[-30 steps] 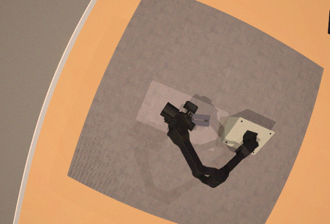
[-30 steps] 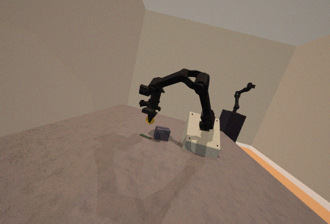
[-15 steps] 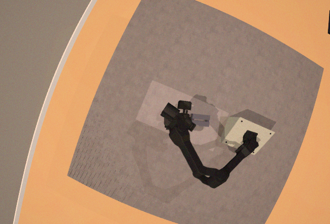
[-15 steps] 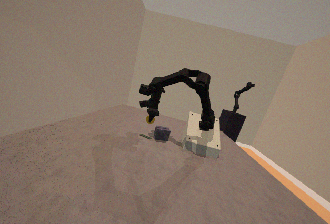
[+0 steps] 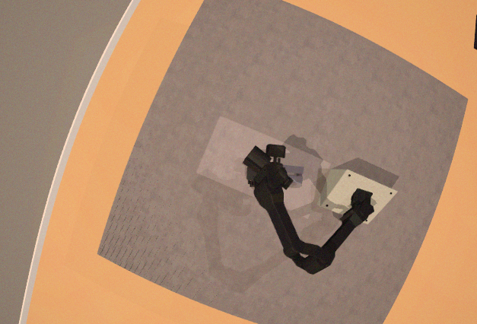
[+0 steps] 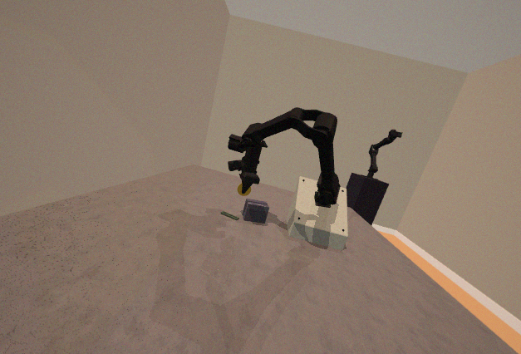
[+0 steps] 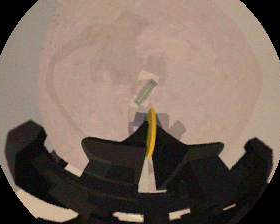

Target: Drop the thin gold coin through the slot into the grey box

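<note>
My gripper (image 6: 244, 191) (image 7: 148, 123) is shut on the gold coin (image 6: 240, 189) (image 7: 151, 120). The coin is held upright, edge-on in the wrist view, in the air above the table. The green holder (image 6: 229, 215) (image 7: 140, 101) lies empty on the table, below the coin. The grey box (image 6: 255, 212) (image 5: 298, 169) stands beside the holder, on the side nearer the arm's base. Its slot shows as a dark line on the lid in the top view. In the wrist view the box (image 7: 139, 119) is partly hidden behind the coin and fingers.
The arm stands on a pale block (image 5: 340, 190) (image 6: 308, 194) with dark screws at its corners. The grey box lies between this block and the holder. A second arm (image 6: 373, 160) on a dark pedestal (image 6: 365, 195) is far behind. Shadows of the arm fall across the table.
</note>
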{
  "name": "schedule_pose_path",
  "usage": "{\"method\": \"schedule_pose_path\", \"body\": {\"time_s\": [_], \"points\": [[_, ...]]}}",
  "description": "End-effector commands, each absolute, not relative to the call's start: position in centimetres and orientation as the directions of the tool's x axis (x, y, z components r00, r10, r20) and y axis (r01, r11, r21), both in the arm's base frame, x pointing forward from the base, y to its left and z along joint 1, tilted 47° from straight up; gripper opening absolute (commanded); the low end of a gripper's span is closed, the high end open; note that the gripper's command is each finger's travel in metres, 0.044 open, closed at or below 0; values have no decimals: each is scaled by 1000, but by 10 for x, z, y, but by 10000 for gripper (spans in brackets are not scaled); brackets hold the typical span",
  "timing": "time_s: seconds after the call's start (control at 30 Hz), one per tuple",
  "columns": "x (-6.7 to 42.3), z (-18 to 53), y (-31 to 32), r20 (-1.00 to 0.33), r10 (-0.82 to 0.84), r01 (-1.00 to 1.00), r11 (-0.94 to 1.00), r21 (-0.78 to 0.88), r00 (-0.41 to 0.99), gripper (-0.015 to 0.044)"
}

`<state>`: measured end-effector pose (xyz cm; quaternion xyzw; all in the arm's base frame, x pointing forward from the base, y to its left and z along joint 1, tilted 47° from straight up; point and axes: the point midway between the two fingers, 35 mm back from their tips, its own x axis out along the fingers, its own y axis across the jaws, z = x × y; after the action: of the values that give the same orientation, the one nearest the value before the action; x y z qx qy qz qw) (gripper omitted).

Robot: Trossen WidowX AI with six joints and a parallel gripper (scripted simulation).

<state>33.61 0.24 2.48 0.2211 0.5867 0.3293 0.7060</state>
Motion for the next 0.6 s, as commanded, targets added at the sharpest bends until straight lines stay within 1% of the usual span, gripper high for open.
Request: {"method": "schedule_pose_path", "body": {"time_s": [0.0, 0.57], "points": [[326, 22, 0, -687, 721, -206, 689, 695, 94, 0], [284, 9, -5, -686, 721, -204, 688, 696, 93, 0]]}}
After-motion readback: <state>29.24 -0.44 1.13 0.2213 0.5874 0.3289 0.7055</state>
